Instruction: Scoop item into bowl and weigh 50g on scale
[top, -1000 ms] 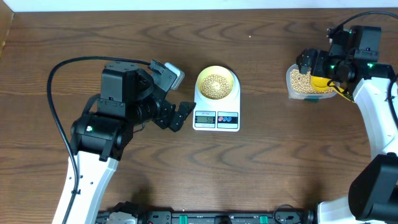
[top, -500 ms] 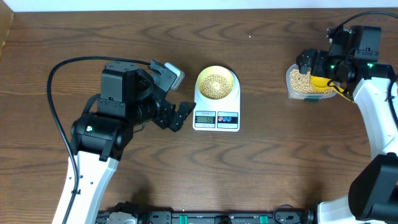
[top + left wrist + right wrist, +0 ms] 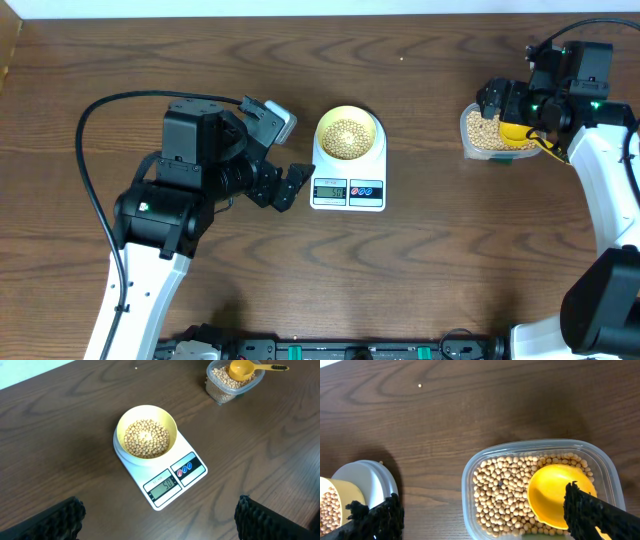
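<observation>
Overhead | dark wood-grain table (image 3: 450, 270) | pale wall (image 3: 300, 7) beyond | left end effector (image 3: 160, 517), right end effector (image 3: 484, 515) apart

Table (image 3: 200, 70): dark brown wood-grain top, fills nearly the whole overhead frame.

Directly on it:
- scale (image 3: 348, 192), white, flat, just right of frame centre, display end toward the bottom edge
- tub (image 3: 468, 131), clear plastic, rounded-rectangular, upper right, well apart from the scale
- speck (image 3: 401, 58), small and pale, top centre-right, too small to identify
- cable (image 3: 84, 175), black, loops across the left side; can't tell whether it touches the surface
</observation>
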